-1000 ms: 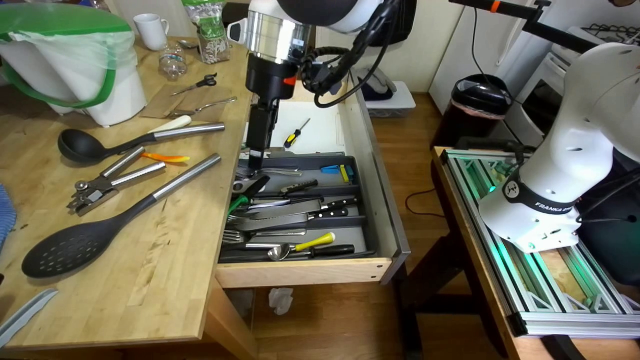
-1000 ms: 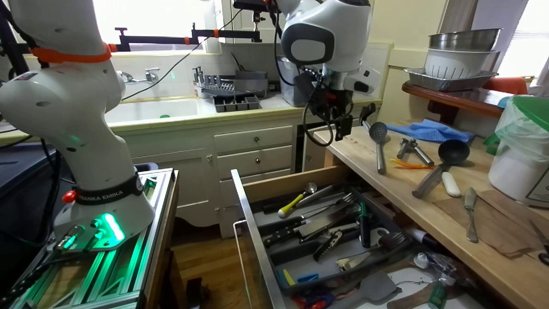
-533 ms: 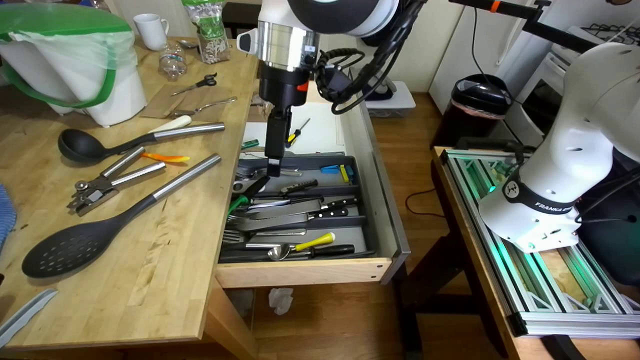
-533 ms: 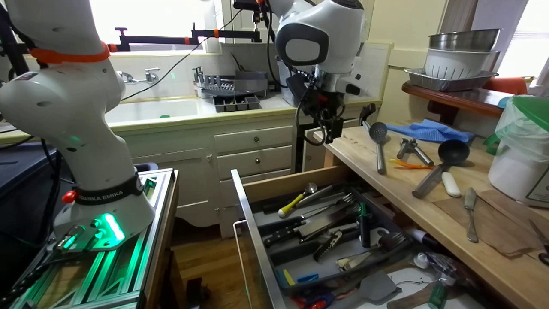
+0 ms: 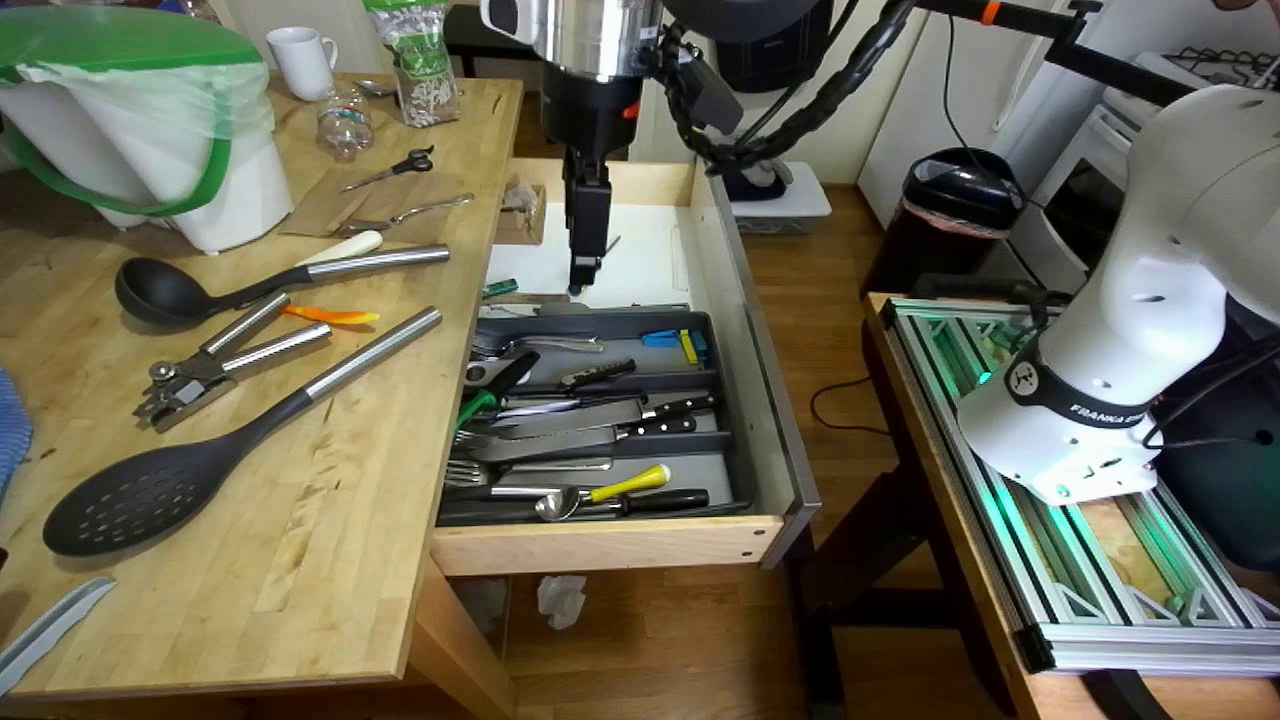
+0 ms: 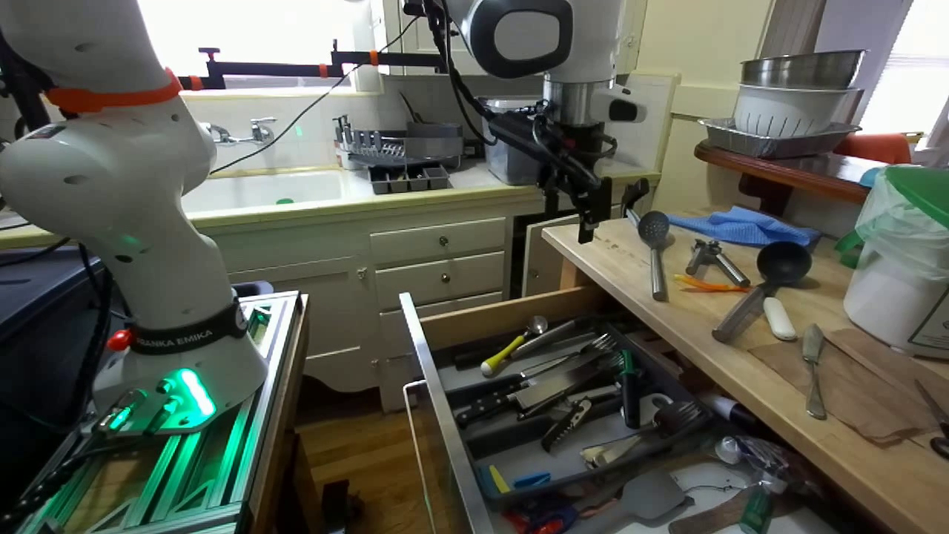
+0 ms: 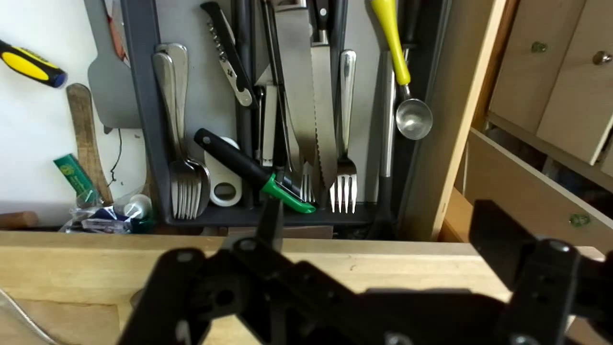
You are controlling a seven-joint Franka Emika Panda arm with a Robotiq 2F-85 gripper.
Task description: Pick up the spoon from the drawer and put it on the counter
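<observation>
Yellow-handled and silver-bowled, the slim spoon [image 7: 401, 72] lies in the shallow light-wood drawer [image 5: 600, 548], and my parted, empty black gripper [image 7: 379, 214] could, on closing, also pinch the straight silver shaft [image 7: 387, 134] crowding it, beneath or merely beside I can't tell.

spoon [image 5: 615, 489]: yellow-handled, silver bowl | lying in open drawer [image 5: 605, 546] | counter [image 5: 335, 590]: light wood
</observation>
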